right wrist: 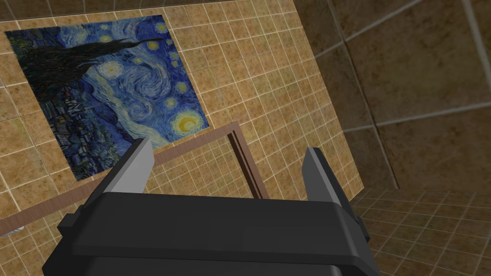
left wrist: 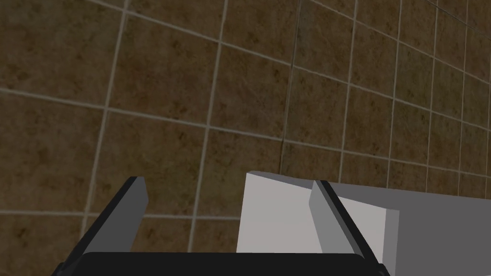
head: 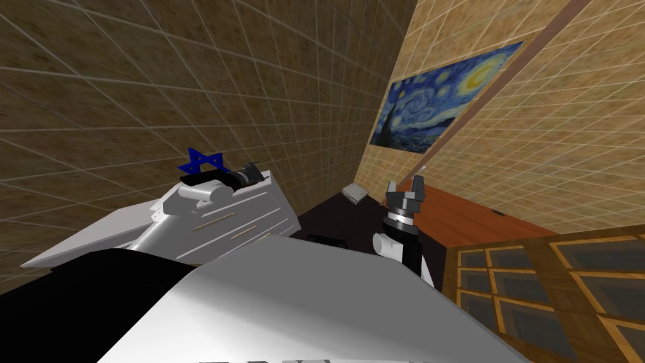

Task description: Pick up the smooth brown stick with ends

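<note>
Left wrist view first: my left gripper [left wrist: 227, 184] is spread wide and empty at a corner of the white drawer cabinet [left wrist: 273, 215]. Right gripper [right wrist: 227, 146] is the same, open and holding nothing, by the reddish-brown wooden table [head: 479, 220]. Where the smooth brown stick lies – or which arm's nearer – I can't tell.

1. A white and light grey chest of drawers [head: 252, 217] stands against the dark brown tiled wall. A dark blue six-pointed star outline [head: 200, 162] sits at the back of its top.
2. A very dark floor [head: 334, 220] runs between that chest and a reddish-brown wooden tabletop [head: 466, 220].
3. A small dark item [head: 498, 213], too small to identify, lies near the tabletop's wall edge.
4. A flat light grey box [head: 354, 192] sits in the corner just beside the tabletop's far end; what it rests on cannot be told.
</note>
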You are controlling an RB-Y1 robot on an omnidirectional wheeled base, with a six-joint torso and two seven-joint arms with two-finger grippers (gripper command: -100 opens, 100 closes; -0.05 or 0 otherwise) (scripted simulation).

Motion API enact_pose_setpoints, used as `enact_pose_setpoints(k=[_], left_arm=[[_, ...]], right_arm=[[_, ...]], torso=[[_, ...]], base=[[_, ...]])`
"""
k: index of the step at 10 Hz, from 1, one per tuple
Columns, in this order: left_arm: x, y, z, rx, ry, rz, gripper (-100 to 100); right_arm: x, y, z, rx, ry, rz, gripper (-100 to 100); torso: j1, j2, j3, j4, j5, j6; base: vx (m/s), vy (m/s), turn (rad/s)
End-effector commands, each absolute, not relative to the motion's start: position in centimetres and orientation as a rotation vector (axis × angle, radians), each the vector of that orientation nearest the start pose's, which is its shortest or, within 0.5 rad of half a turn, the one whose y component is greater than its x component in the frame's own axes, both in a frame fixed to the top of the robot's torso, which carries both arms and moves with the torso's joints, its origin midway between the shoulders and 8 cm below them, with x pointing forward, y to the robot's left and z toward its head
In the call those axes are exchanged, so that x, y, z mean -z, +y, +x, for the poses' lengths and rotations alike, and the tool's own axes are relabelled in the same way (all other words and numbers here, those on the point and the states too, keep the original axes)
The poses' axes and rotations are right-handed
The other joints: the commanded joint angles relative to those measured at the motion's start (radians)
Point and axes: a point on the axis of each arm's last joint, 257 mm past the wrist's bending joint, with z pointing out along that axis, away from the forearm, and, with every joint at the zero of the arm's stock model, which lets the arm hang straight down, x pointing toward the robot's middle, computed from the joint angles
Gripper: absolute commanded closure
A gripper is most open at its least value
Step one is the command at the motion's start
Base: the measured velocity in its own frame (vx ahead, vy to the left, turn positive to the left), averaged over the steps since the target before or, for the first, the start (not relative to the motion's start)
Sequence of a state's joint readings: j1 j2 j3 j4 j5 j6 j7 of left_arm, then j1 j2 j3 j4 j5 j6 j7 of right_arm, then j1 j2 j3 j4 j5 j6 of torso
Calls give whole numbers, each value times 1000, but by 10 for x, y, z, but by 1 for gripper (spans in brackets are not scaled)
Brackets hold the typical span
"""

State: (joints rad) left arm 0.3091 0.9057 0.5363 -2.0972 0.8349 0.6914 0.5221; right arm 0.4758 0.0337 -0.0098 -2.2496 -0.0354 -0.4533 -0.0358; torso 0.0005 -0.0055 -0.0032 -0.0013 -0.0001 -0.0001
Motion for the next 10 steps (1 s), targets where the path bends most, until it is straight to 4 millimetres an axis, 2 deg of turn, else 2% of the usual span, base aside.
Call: enact_pose_setpoints(k=[1, 2, 3, 6, 7, 9, 10], left_arm=[[49, 498, 441, 1177, 1100, -1730, -100], [56, 499, 439, 1153, 1111, -1755, -100], [49, 507, 438, 1146, 1104, -1795, -100], [65, 508, 432, 1099, 1128, -1860, -100], [60, 514, 430, 1086, 1123, -1907, -100], [73, 515, 423, 1044, 1142, -1957, -100], [66, 521, 421, 1028, 1135, -1995, -100]], right_arm=[[-10, -290, 357, -1344, 585, 762, 0], [-10, -290, 357, -1344, 585, 762, 0], [-10, -290, 357, -1344, 585, 762, 0], [-10, -290, 357, -1344, 585, 762, 0], [-10, -290, 357, -1344, 585, 762, 0], [-10, -290, 357, -1344, 585, 762, 0], [-10, -290, 357, -1344, 585, 762, 0]], torso=[[0, 0, 0, 0, 0, 0], [-1, -1, -1, -1, 0, 0], [0, 0, 0, 0, 0, 0], [0, 1, 0, 0, 0, 0], [1, 3, 1, 0, 0, 0], [0, -2, -1, -1, 0, 0], [0, 1, 0, 0, 0, 1]], base=[[98, -45, 47], [46, -27, 3], [83, -23, 59], [46, -15, 8], [87, -19, 57], [71, -24, 19], [65, -13, 43]])
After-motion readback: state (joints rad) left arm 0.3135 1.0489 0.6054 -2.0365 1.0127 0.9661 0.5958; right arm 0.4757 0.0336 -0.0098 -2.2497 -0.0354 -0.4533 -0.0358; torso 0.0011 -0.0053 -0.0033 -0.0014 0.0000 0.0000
